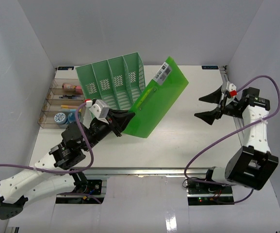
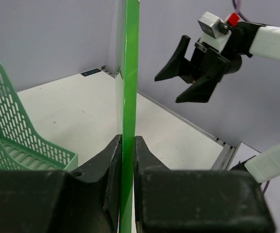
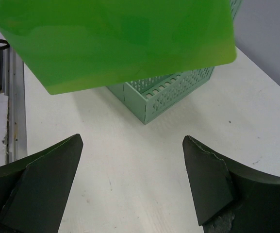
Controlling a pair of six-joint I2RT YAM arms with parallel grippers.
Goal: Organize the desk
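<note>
The desk (image 1: 198, 141) is a wide white tabletop with metal rails. My left gripper (image 1: 128, 118) is shut on the lower corner of a bright green plastic folder (image 1: 160, 97), which is lifted and tilted above the desk beside the mint-green file rack (image 1: 113, 80). In the left wrist view the folder (image 2: 128, 97) stands edge-on, pinched between my two fingers (image 2: 111, 165). My right gripper (image 1: 205, 107) hovers open over the right part of the desk, facing the folder, with nothing between its fingers (image 3: 212, 179). The right wrist view shows the folder (image 3: 115, 39) ahead and the rack (image 3: 169, 92) behind it.
A clear compartment tray (image 1: 57, 104) with several small items lies at the left edge, beside the rack. Grey walls close in the desk on the left, back and right. A purple cable (image 1: 212, 145) loops over the right front of the desk.
</note>
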